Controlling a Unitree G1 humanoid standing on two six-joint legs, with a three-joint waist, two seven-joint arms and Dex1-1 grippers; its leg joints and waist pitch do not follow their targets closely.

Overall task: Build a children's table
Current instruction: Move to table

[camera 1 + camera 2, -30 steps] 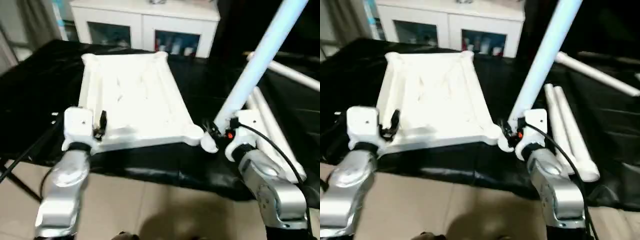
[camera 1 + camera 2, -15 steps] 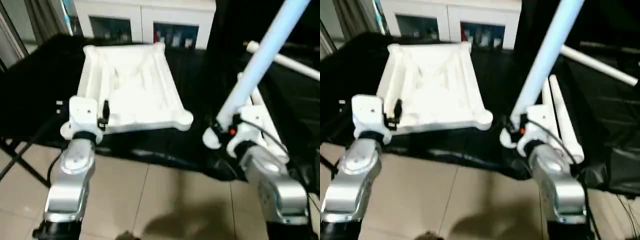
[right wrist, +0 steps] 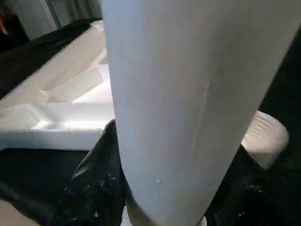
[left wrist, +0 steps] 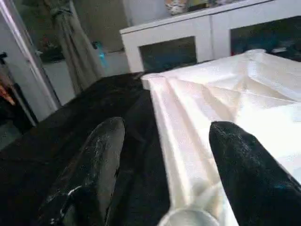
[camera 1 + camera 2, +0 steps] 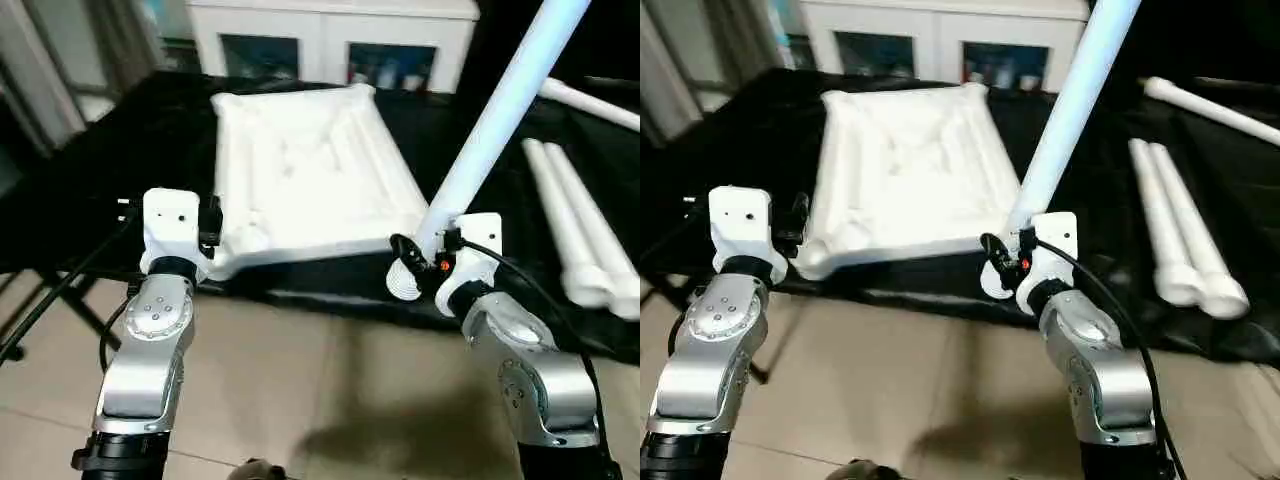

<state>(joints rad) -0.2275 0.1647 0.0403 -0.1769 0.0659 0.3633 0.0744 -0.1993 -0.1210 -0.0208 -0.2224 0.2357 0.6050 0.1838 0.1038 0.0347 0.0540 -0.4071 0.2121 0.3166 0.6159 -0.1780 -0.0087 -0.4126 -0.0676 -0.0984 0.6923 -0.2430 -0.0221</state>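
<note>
- Where the black-covered bench (image 5: 120,150) meets its near edge, the top (image 5: 310,170) lies ribbed side up, one corner socket (image 5: 250,238) close to that edge.
- The left gripper (image 4: 164,155) stands wide, its two black fingers (image 4: 101,155) either side of the top's long rim near that socket; whether they touch the plastic is hard to judge from the wrist view.
- In the head views the left gripper (image 5: 210,222) sits at the top's near left corner, just beside the rim.
- The right gripper (image 5: 425,255) is closed around a leg (image 5: 495,125), holding it near its lower end.
- That leg rises steeply, tilted up and to the robot's right, with its ribbed foot (image 5: 404,283) just off the bench's near edge, beside the top's near right corner but apart from it.
- Two more legs (image 5: 1175,225) lie side by side on the bench to the right, touching each other.
- A fourth leg (image 5: 1210,100) lies farther back on the right, well apart from the pair.
- Behind the bench stands a white cabinet (image 5: 330,35) with glass doors.
</note>
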